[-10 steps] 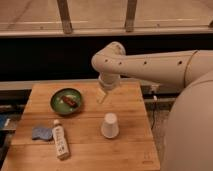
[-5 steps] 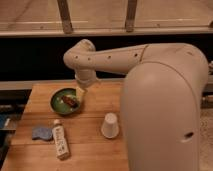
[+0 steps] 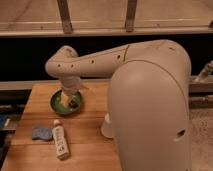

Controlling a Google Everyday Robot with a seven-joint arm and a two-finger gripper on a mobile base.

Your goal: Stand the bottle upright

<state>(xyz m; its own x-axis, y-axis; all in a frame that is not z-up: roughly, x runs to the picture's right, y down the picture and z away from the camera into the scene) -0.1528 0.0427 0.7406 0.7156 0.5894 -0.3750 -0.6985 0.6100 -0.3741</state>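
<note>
The bottle (image 3: 60, 140) lies flat on the wooden table (image 3: 87, 142) at the front left, its white cap pointing away from me and its pale label facing up. My gripper (image 3: 66, 98) hangs over the green bowl (image 3: 67, 103) at the back left of the table. It is above and behind the bottle, about a hand length away and not touching it. The white arm reaches leftward across the view and hides most of the table's right side.
The green bowl holds something dark and something pale. A blue sponge (image 3: 41, 132) lies just left of the bottle. A white paper cup (image 3: 106, 126) stands at mid-table, mostly hidden behind the arm. A dark ledge and a railing run behind the table.
The arm has kept swinging left and toward the camera, so it now fills the right of the view. The gripper has moved from beside the bowl to above it. The bottle has not moved.
</note>
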